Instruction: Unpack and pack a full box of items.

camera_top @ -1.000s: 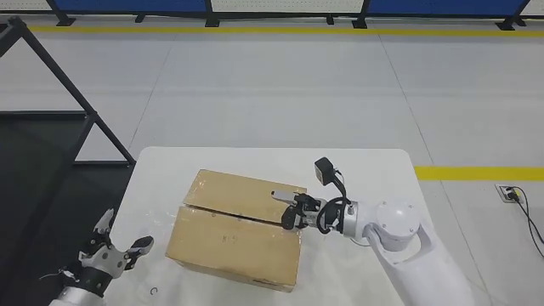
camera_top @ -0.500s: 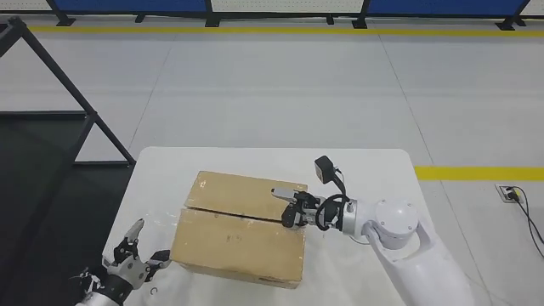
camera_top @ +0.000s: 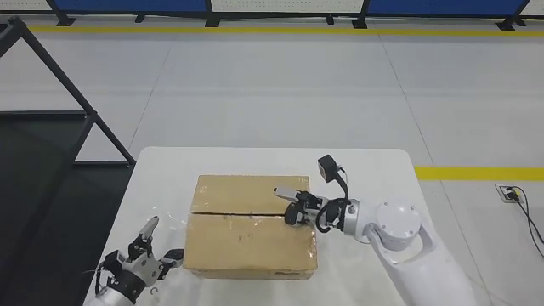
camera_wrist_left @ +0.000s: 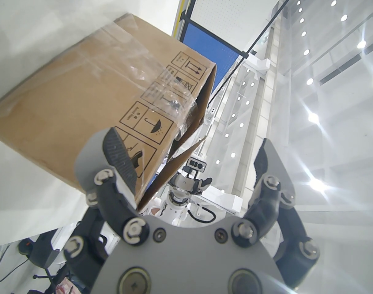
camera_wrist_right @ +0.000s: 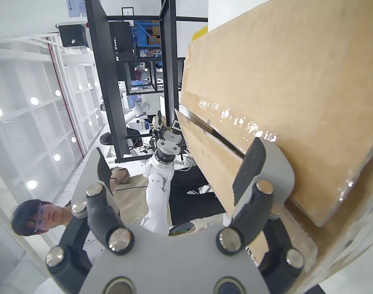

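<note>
A brown cardboard box (camera_top: 251, 231) lies on the white table (camera_top: 255, 161), its top flaps down and a strip of clear tape along the seam. My right gripper (camera_top: 293, 205) is at the box's right end, open, one finger (camera_wrist_right: 254, 166) resting on the top flap (camera_wrist_right: 281, 77) beside the seam and the other finger free in the air. My left gripper (camera_top: 161, 243) is at the box's near left corner, open, with one pad (camera_wrist_left: 120, 154) against the printed end face (camera_wrist_left: 82, 99). At that end the flaps gape slightly. The box's contents are hidden.
A black metal rack (camera_top: 51, 93) stands left of the table. The table's near left corner lies close under my left arm. Bare tabletop runs behind the box and to its right.
The box has turned and slid right until it sits square to the table. My left gripper has come in from the left to its near corner. The right gripper kept to the box's right end.
</note>
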